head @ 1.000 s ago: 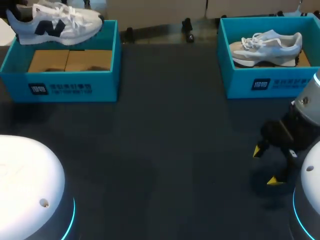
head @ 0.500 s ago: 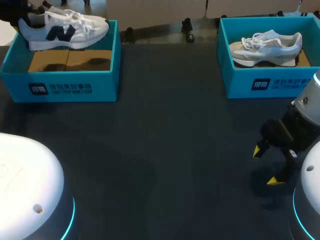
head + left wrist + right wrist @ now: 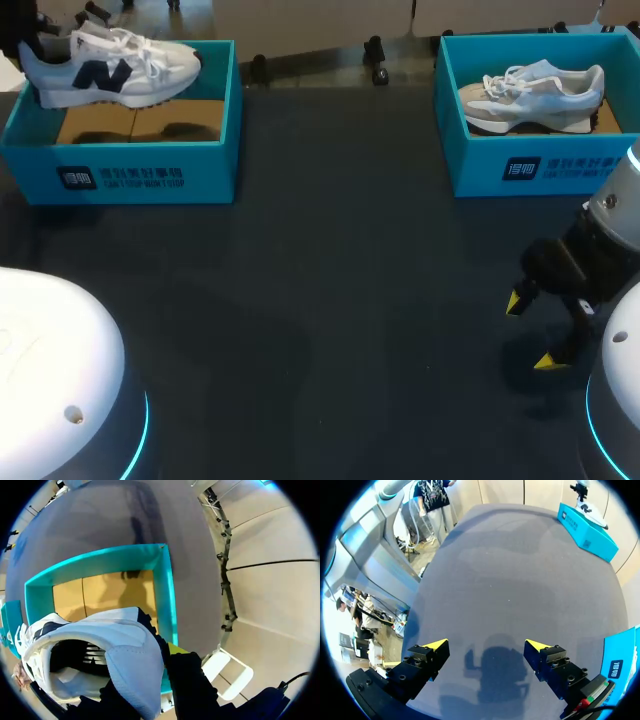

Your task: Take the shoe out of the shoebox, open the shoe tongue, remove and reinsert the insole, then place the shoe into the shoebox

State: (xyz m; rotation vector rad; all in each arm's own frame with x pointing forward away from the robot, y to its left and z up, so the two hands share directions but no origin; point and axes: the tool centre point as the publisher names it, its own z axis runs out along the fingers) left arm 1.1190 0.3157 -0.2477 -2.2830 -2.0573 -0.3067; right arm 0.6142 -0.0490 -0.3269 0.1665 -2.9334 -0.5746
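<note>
Overhead, left gripper [image 3: 150,680] is clasping the white sneaker [image 3: 110,68] by the heel above its shoebox [image 3: 130,175]; right gripper [image 3: 531,332] is hovering splayed.

White shoe [image 3: 110,70] over left shoebox [image 3: 130,178]; second shoe [image 3: 530,95] inside right shoebox [image 3: 520,170]; right pincer [image 3: 531,332] spread above table [image 3: 330,300].

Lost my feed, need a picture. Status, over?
Left gripper shut on the white shoe at its heel, held above the left box. Right gripper open, empty, over the table. Nothing blocking the shoe.
</note>
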